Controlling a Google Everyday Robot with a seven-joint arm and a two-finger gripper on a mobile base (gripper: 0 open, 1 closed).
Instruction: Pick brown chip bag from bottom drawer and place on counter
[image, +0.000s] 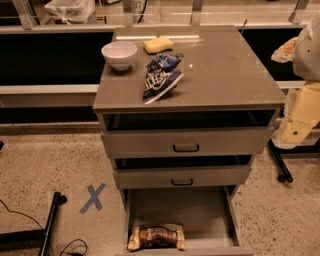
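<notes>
The brown chip bag (156, 236) is lying flat at the near end of the open bottom drawer (190, 210), just behind its front lip. The gripper (300, 120) is hanging at the right edge of the scene, beside the counter (225, 75) and well apart from the bag; it is open. Doing this reach well is probably calling for a descent from above, staying clear of the middle drawer's front and closing across the bag's short width.
</notes>
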